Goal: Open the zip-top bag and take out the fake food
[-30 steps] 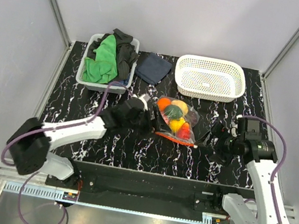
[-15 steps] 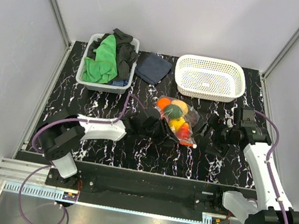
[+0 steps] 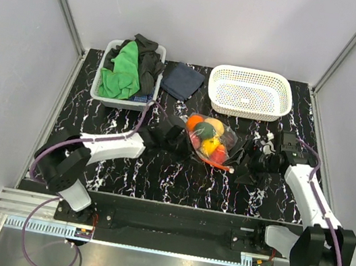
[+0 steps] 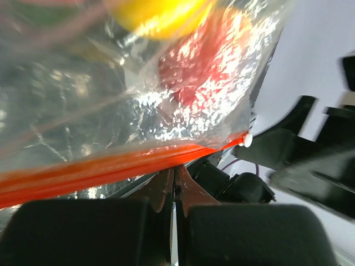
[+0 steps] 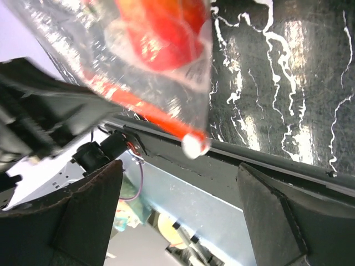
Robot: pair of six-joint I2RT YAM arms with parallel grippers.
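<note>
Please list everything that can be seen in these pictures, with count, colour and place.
zip-top bag: one, clear with orange-red zip strip, table centre
fake food: at least five, orange, yellow, green, red, inside the bag
perforated basket: one, white, back right
bin: one, pale, back left
cloths: several, green and black, in the bin
folded cloth: one, dark blue, between bin and basket
table: black, white-veined
left gripper: shut at the bag's zip edge
right gripper: open, at the zip's end

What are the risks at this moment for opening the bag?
1. The right jaws stand wide open with the small white slider ahead of them; closing may miss it or pinch only film.
2. The left jaws look shut at the zip strip of the zip-top bag; a pull on the slider might slip it free.
</note>
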